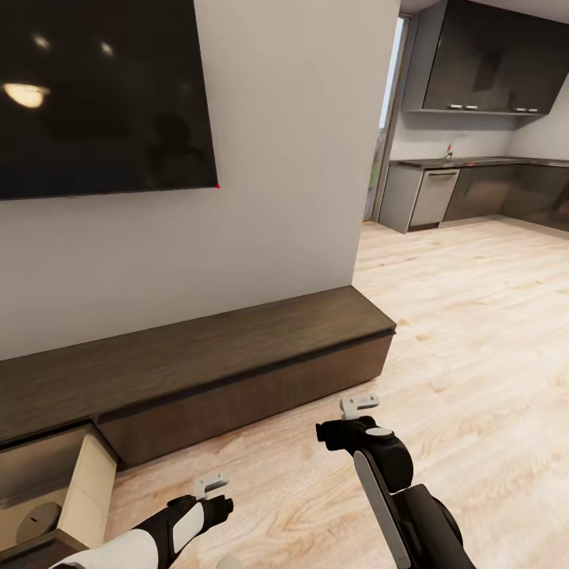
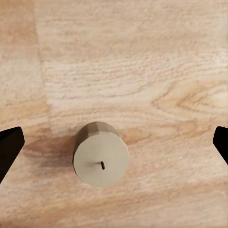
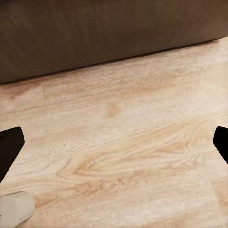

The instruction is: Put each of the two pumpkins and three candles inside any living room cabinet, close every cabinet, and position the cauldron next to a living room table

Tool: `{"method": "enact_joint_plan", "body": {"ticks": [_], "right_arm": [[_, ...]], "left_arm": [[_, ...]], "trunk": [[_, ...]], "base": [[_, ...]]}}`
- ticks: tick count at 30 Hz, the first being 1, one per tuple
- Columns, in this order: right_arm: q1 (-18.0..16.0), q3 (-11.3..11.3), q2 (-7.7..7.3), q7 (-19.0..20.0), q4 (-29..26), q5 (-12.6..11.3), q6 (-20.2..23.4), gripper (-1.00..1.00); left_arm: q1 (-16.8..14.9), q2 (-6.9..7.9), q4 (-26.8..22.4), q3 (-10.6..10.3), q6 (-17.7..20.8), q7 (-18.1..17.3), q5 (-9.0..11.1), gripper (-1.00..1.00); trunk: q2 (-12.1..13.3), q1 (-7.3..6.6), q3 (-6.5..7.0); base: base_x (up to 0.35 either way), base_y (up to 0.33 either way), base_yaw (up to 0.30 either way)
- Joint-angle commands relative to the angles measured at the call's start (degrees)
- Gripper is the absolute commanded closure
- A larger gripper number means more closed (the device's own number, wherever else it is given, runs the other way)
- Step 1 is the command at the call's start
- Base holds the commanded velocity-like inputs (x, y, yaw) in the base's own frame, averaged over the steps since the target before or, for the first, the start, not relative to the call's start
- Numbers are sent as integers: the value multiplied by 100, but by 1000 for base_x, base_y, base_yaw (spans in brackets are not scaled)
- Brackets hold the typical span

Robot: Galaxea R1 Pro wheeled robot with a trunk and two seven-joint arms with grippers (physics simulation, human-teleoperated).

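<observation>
Candle (image 2: 101,159) upright on floor (image 2: 133,61) between spread left fingers (image 2: 9,147); right fingers (image 3: 9,147) released; cabinet (image 1: 237,348) drawer (image 1: 75,482) open.

Cabinet (image 1: 237,356) runs along wall (image 1: 284,158), TV (image 1: 103,95) above it. Open drawer (image 1: 75,482) at cabinet's left end w/ one candle (image 1: 38,520) inside. Another candle (image 2: 101,156) upright on floor (image 1: 474,332) in front of cabinet, under left gripper (image 2: 114,142). Kitchen (image 1: 474,158) behind, far right.

My left gripper (image 2: 114,147) points straight down with its fingers spread wide, while my right gripper (image 3: 114,147), on an arm reaching forward and low, gapes just as wide.
</observation>
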Motion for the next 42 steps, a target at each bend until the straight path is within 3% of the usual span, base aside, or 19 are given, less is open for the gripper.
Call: {"method": "enact_joint_plan", "body": {"ticks": [1,9,10,29,36,42], "right_arm": [[-28,-1,10,-51,-11,-51,50,-100],[-126,-9,43,17,-26,-22,-209,-100],[-128,-10,44,18,-26,-22,-769,-100],[-134,-1,46,30,-47,-20,-823,-100],[-134,-1,46,31,-47,-20,-823,-100],[-134,0,46,31,-48,-20,-823,-100]], "left_arm": [[-6,-13,-47,-37,59,68,53,-100],[-17,-64,-305,-3,281,143,37,-100],[-17,-65,-910,-3,284,143,35,-100],[-18,-68,-906,30,302,219,48,-100],[-18,-68,-887,50,344,448,46,-100],[-23,-75,-886,52,631,695,46,-100]], "trunk": [[-2,-1,-5],[-122,65,-59],[-163,87,-77],[-323,175,-149],[-483,263,-220],[-684,372,-310]], "base": [[0,0,0],[0,0,0],[0,0,0],[0,0,0],[0,0,0],[0,0,0]]}}
